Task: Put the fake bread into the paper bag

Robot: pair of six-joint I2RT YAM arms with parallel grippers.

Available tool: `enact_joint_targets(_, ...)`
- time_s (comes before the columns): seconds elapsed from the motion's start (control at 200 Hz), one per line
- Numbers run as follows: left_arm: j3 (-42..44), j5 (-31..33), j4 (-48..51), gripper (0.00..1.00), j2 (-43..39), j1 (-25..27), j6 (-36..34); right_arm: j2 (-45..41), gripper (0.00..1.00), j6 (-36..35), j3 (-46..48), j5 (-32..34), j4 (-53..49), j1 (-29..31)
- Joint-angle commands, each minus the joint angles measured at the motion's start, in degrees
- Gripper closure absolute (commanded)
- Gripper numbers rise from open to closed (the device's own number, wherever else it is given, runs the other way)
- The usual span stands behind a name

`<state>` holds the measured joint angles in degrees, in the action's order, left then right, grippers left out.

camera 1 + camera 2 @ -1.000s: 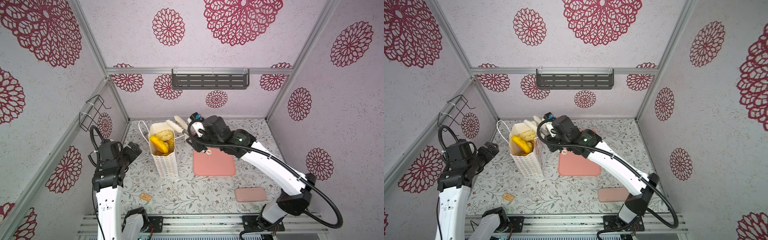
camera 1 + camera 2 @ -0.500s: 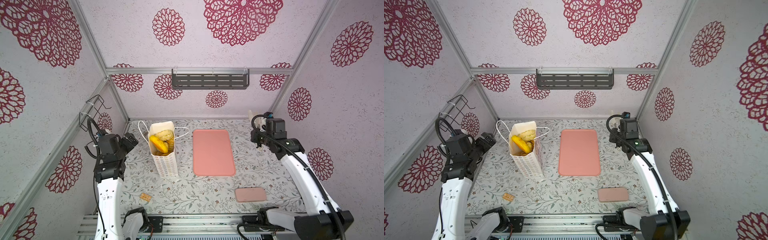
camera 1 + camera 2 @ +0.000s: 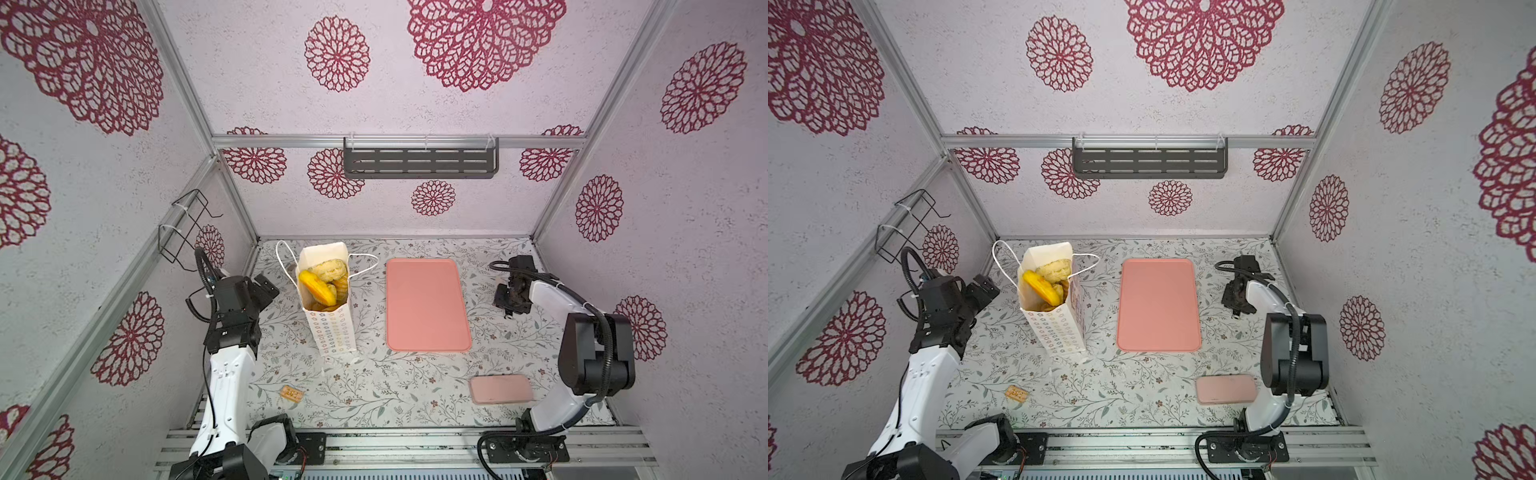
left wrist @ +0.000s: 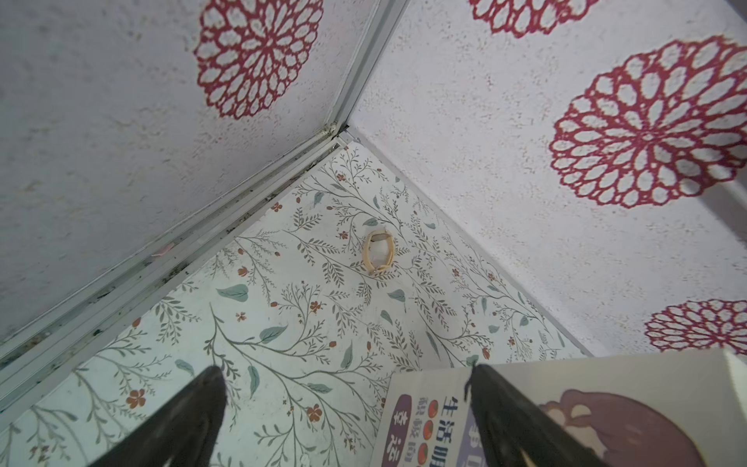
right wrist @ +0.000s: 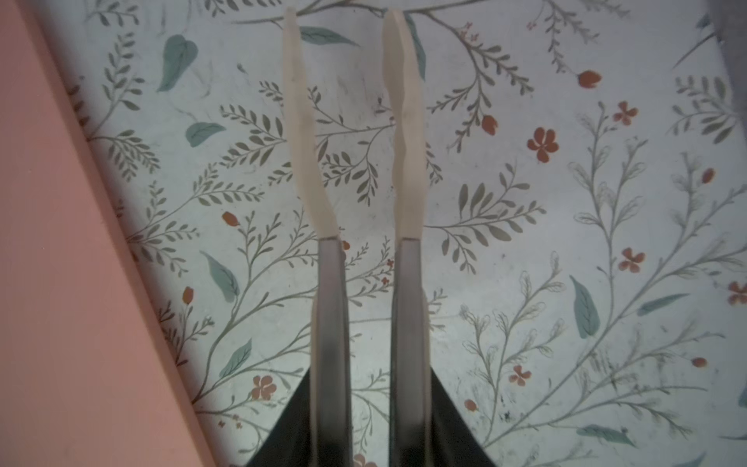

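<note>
Your left hand (image 4: 345, 368) gapes fully wide and your right hand (image 5: 341, 24) is parted narrowly; the left grips nothing, the right holds tongs. On the worktop (image 3: 374, 395) the pink tray (image 3: 428, 307) lies at centre. The paper bag (image 3: 332, 332) stands upright at its 9 o'clock with the fake bread (image 3: 322, 282) inside. The right hand points down at the tray's 3 o'clock.

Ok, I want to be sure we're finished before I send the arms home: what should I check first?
1. The paper bag stands upright: ok.
2. The bread sits inside its mouth: ok.
3. No bread on the pink tray: ok.
4. The left gripper is open, holding nothing: ok.
5. The right gripper is slightly open, holding tongs: not empty.
6. Every piece is bagged: cannot tell, lower ones are hidden.
</note>
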<state>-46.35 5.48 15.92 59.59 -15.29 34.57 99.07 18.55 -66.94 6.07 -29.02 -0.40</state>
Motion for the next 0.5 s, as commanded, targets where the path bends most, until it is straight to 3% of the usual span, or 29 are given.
enact_joint_targets(0.0, 1.62, 2.08, -4.28, 0.03, -0.55, -0.45, -0.27, 1.35, 0.58, 0.15, -0.53, 1.48, 2.81, -2.1)
enact_joint_targets(0.1, 2.81, 2.72, -5.17, 0.03, -0.92, -0.46, -0.69, 3.1, 0.5, 0.55, 0.84, -1.41, 3.75, -4.63)
enact_joint_targets(0.275, 3.87, 3.31, -6.89, 0.03, -1.39, -0.46, -2.06, 1.56, 0.24, 1.27, 4.06, -4.75, 6.06, -7.49)
enact_joint_targets(0.29, 3.96, 3.31, -7.17, 0.03, -1.41, -0.42, -2.17, 1.28, 0.17, 1.24, 4.22, -4.7, 6.1, -7.5)
enact_joint_targets(0.3, 4.02, 3.36, -7.3, 0.03, -1.45, -0.44, -2.39, 1.12, 0.05, 1.3, 4.37, -4.67, 6.15, -7.51)
enact_joint_targets(0.31, 4.1, 3.48, -7.42, 0.03, -1.49, -0.44, -2.48, 0.91, 0.02, 1.36, 4.47, -4.62, 6.12, -7.57)
enact_joint_targets(0.495, 6.1, 6.48, -10.08, 0.03, -2.49, -0.3, -5.38, -4.0, 0.01, 1.69, 5.48, -3.57, 6.72, -7.65)
